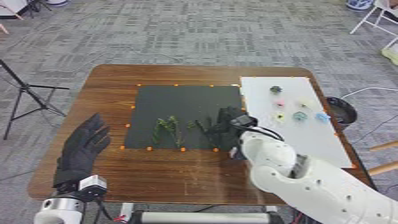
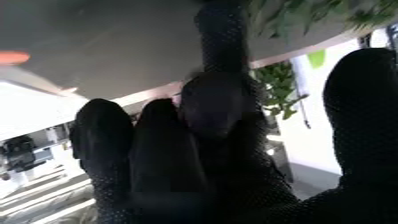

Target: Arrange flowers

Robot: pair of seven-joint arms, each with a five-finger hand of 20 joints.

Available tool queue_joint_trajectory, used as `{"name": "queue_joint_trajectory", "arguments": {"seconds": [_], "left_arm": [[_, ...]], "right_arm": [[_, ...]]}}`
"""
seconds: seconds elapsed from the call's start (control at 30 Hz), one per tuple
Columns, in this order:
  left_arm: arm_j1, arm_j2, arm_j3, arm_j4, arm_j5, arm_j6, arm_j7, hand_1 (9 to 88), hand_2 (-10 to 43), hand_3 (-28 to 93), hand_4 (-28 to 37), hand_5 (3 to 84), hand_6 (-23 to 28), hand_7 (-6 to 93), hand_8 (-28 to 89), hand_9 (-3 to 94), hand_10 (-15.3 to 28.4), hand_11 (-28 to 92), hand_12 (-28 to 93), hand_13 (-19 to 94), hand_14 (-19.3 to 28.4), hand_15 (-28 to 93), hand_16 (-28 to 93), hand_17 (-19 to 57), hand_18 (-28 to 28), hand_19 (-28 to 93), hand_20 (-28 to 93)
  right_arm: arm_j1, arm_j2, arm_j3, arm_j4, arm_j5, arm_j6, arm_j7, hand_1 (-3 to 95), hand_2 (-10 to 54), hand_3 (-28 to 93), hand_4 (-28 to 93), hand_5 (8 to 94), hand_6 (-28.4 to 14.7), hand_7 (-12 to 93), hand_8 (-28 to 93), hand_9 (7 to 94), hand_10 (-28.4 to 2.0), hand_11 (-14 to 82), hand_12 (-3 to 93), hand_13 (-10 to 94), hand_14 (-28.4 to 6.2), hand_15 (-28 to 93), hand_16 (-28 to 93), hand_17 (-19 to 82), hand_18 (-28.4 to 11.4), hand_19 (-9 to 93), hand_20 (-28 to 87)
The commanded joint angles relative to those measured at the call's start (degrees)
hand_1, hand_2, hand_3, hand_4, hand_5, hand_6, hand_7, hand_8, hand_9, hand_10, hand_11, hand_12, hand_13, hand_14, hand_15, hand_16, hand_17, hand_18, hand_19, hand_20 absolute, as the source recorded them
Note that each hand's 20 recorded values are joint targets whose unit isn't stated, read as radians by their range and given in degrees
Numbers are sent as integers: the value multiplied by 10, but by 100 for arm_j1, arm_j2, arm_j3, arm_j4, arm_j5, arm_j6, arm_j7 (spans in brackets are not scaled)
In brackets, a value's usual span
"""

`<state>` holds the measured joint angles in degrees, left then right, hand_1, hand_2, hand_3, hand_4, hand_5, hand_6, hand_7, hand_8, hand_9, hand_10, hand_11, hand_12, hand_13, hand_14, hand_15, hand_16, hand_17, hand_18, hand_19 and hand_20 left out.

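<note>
On dark mat (image 1: 182,97), sprigs (image 1: 169,125) likely light, bendy; pinch stems low. Left hand (image 1: 82,145) loosely open, empty; right hand's (image 2: 164,150) hold: can't tell.

No txt, labels, brands, nos. or signs legible in head or R wrist view.

A black tripod (image 1: 25,89) is standing off the surface's (image 1: 160,175) left edge. A dark bin (image 1: 349,118) is sitting by its right edge, a white-legged chair (image 1: 362,21) standing farther off.
</note>
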<state>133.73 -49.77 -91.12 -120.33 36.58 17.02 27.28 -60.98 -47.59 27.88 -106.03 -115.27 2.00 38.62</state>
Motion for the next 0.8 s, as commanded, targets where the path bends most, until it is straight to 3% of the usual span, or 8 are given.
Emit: {"name": "queue_joint_trajectory", "arguments": {"seconds": [0.03,0.17,0.3,0.53,0.67,0.8], "left_arm": [[129,-34,-63,-67,22,-4,66,242,-31,699,-269,278,23,199,-89,208,103,196,200,168,126,275,67,-106,194,367,147],[163,-28,-94,-78,13,10,71,242,-32,700,-269,278,23,200,-89,208,102,197,201,168,127,275,67,-105,193,366,146],[188,-16,-122,-88,6,23,92,242,-32,700,-270,278,23,200,-89,209,104,196,200,168,127,276,67,-106,194,368,147],[121,8,-77,-65,-8,-3,102,242,-31,699,-269,278,23,201,-90,208,104,196,200,169,126,276,67,-106,194,368,147],[-8,-26,-34,-27,-1,-8,-2,242,-31,699,-268,278,22,202,-90,209,103,197,200,168,126,276,67,-106,194,368,147],[-60,-14,-33,-21,50,0,-14,243,-31,698,-269,279,23,202,-90,209,103,197,200,168,127,275,66,-106,194,368,147]], "right_arm": [[-46,1133,883,-293,-230,433,-242,210,-73,762,-269,571,-48,302,-99,632,-135,440,331,636,-104,802,367,301,-226,871,484],[-268,1811,1095,-251,-736,771,-399,253,-94,801,-280,471,-52,283,-108,502,-135,359,272,530,-116,799,317,243,-219,816,514],[-523,2140,1187,-116,-961,760,-470,276,-95,824,-282,421,-50,273,-113,453,-122,306,252,490,-116,781,289,217,-217,790,524],[-637,2001,1067,193,-882,566,-405,293,-95,803,-282,416,-46,252,-111,471,-100,261,229,457,-107,751,260,184,-215,748,534],[-435,1921,810,362,-910,511,-449,318,-95,759,-283,430,-39,259,-112,497,-100,253,224,466,-104,749,257,184,-215,743,537],[-341,1937,691,366,-1004,490,-501,325,-95,748,-283,431,-37,263,-114,501,-97,249,218,470,-100,748,257,185,-214,743,539]]}}
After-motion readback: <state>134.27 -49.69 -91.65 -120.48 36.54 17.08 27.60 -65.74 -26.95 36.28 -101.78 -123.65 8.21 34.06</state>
